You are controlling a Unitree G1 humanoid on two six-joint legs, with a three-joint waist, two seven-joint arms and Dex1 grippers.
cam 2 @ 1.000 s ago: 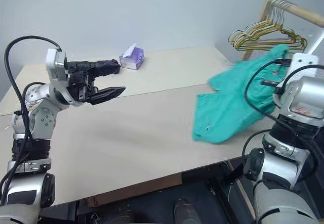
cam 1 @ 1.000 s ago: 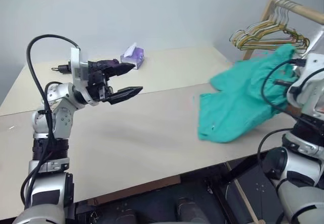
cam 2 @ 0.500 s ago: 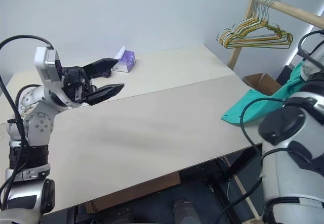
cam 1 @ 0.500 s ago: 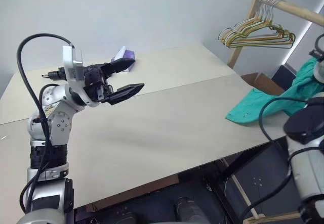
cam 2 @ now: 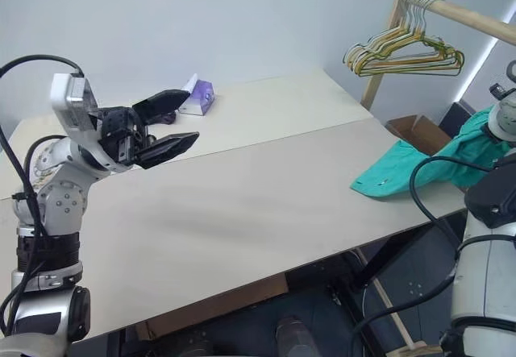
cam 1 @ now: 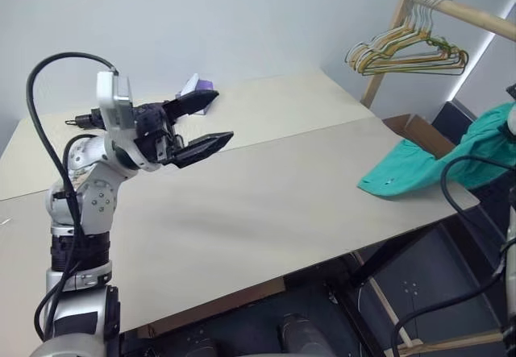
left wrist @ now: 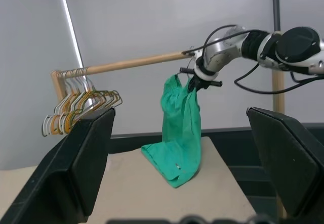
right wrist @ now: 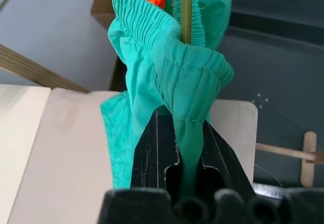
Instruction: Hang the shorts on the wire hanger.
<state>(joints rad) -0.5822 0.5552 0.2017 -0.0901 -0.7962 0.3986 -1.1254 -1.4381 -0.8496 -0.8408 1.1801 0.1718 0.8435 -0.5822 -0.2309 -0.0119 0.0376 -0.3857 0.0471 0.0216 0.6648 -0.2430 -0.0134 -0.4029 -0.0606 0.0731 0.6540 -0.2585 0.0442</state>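
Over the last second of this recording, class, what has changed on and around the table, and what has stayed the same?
The right gripper, shut on the shorts, has carried them off the middle of the table toward its right end; they now hang with only the lower part lying on the corner. The camera also shifted. The left gripper stays open and empty above the table, and the bunched hangers stay on the rail.

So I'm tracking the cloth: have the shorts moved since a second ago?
Yes. The shorts have been dragged off toward the table's right edge, now hanging from the right gripper.
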